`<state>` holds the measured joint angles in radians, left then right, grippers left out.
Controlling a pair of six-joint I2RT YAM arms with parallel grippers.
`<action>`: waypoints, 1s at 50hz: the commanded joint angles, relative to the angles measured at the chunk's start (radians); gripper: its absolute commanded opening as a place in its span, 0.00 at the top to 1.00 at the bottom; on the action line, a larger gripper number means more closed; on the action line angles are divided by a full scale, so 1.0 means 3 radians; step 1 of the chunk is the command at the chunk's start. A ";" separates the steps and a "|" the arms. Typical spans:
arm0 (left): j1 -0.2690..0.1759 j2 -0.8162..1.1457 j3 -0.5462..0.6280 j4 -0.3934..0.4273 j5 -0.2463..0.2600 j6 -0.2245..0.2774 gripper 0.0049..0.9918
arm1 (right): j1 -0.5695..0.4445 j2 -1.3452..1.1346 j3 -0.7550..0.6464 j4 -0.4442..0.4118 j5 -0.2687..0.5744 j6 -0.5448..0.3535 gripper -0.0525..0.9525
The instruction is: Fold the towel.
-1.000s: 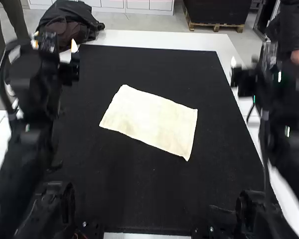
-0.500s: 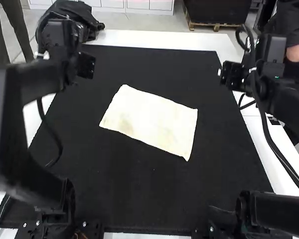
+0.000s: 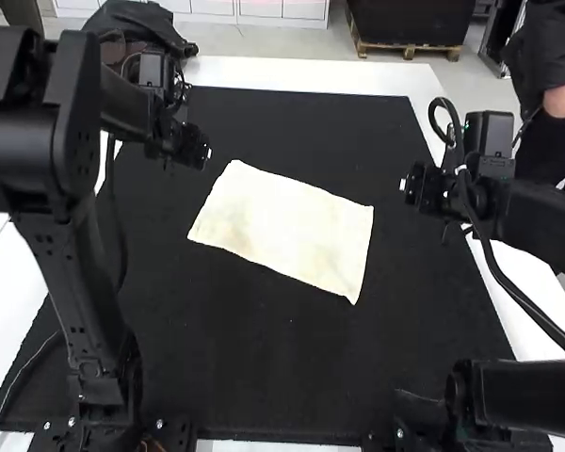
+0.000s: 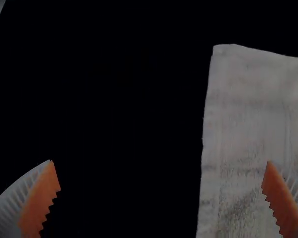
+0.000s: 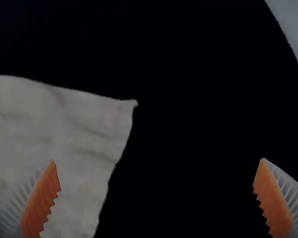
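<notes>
On the dark mat a cream towel (image 3: pixel 282 229) lies spread flat, turned at a slant, with one corner toward the arms. My left gripper (image 3: pixel 194 153) hangs above the mat just off the towel's far left corner. My right gripper (image 3: pixel 410 185) is over the mat's right side, a short way right of the towel's right corner. In the left wrist view, the open left gripper (image 4: pixel 160 166) has the towel (image 4: pixel 248 124) below it, under one finger. The right wrist view has the right gripper (image 5: pixel 157 163) open, and the towel (image 5: pixel 64 134) reaches beneath one finger.
The black mat (image 3: pixel 254 367) covers most of the white table (image 3: pixel 311 74). Dark cloth (image 3: pixel 137 28) is heaped at the table's far left edge. Cables loop beside both arms.
Both arms have come inward over the mat, the left gripper moving right toward the towel and the right gripper moving left and nearer. The towel has not moved.
</notes>
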<state>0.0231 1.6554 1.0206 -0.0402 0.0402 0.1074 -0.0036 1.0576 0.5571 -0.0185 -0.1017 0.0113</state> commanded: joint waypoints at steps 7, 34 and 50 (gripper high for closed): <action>-0.0102 0.0316 0.0371 -0.0101 0.0127 -0.0097 0.03 | 0.0119 0.0212 0.0142 -0.0081 -0.0132 0.0055 0.04; -0.0128 0.1119 0.0959 -0.0127 0.0127 -0.0066 0.03 | 0.0365 0.1000 0.0372 0.0072 -0.0351 0.0310 0.05; -0.0143 0.1492 0.1338 -0.0178 0.0188 -0.0072 0.03 | 0.0477 0.1521 0.0551 0.0420 -0.0377 0.0382 0.05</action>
<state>-0.0097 2.0769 1.3651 -0.0986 0.0769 0.0891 0.1249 1.4693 0.6819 0.0811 -0.2005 0.1059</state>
